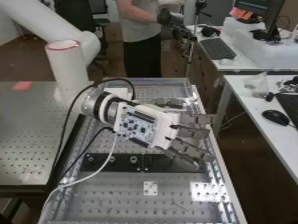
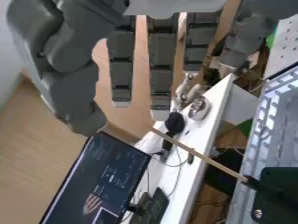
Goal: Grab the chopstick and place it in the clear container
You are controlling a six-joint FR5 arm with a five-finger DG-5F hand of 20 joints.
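Above the middle of the perforated metal bench, the hand (image 1: pixel 165 131) is open, its fingers straight and spread toward the bench's right side. In the wrist view, straight fingers of the hand (image 2: pixel 161 65) hang down, with the thumb bent beside them. The light wooden chopstick (image 2: pixel 199 155) slants beyond the fingertips, one end at a black fixture (image 2: pixel 276 187), the other near a middle fingertip; I cannot tell whether they touch. Behind the hand in the high view, a pale rounded object (image 1: pixel 158 102) is partly hidden; I cannot tell whether it is the clear container.
Black plates with round fittings (image 1: pixel 112 161) lie across the bench (image 1: pixel 126 192) under the hand. Cables (image 1: pixel 78 131) loop from the wrist over its left side. To the right stands a white desk (image 1: pixel 256 117) with a mouse (image 1: pixel 275 117) and keyboard. A monitor (image 2: pixel 96 180) appears in the wrist view.
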